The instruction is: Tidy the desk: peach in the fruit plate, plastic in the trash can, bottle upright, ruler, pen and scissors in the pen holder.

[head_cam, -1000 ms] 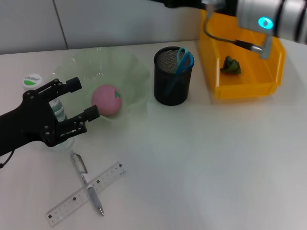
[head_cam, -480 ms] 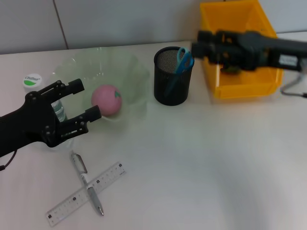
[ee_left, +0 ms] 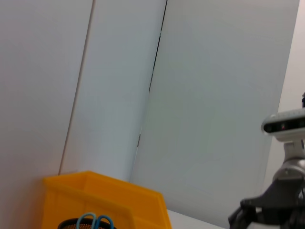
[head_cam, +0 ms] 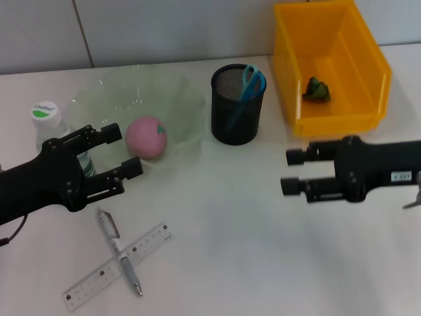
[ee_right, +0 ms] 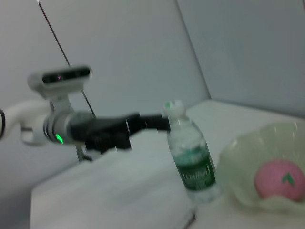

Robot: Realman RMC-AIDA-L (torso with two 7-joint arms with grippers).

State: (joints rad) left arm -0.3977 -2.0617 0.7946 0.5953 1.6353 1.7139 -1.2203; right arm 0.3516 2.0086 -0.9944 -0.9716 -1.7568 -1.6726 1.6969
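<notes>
Your left gripper [head_cam: 105, 161] hovers at about nine o'clock above the white worktop [head_cam: 263, 250], its fingers spread wide and holding nothing, just clear of the clear plastic water bottle with the green-and-white cap [head_cam: 56, 135], which stands upright at its ten o'clock side; the open stance beside an upright bottle suggests that part of the job is done. Your right gripper [head_cam: 293, 172] hovers at about three o'clock, jaws parted and empty, well above bare worktop just in front of the yellow plastic bin [head_cam: 368, 108]. Look into the containers: the bin holds a crumpled green scrap of plastic [head_cam: 316, 89] near its front wall, so the trash item appears dealt with; the pale green translucent fruit plate [head_cam: 184, 108] at eleven o'clock carries the pink peach [head_cam: 147, 137] toward its near rim; the black mesh pen holder [head_cam: 237, 122] at twelve o'clock has the blue-handled scissors [head_cam: 252, 80] standing in it, handles up. What remains lies at seven o'clock: the silver pen [head_cam: 112, 232] crossed over the clear plastic ruler [head_cam: 148, 245], touching where they overlap (you will likely want the pen lifted first, since it seems to rest on top). Both are nearer your left gripper than your right.
</notes>
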